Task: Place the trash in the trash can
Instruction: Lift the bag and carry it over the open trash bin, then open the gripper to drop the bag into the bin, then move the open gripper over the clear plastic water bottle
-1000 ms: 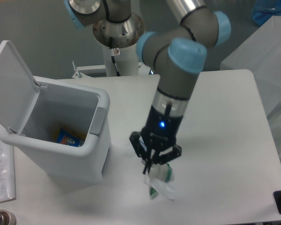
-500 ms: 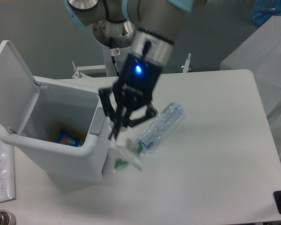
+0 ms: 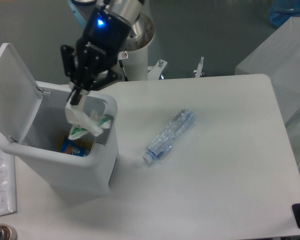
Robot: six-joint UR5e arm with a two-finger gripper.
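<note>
One crumpled wrapper (image 3: 85, 122) hangs pinched in the gripper (image 3: 76, 97) over the open trash can (image 3: 55, 165), near its right rim. Released here, it may catch that rim and tumble outside. Half a second ago it hung right of the bin. The plastic bottle (image 3: 170, 135) lies unmoved mid-table.
</note>
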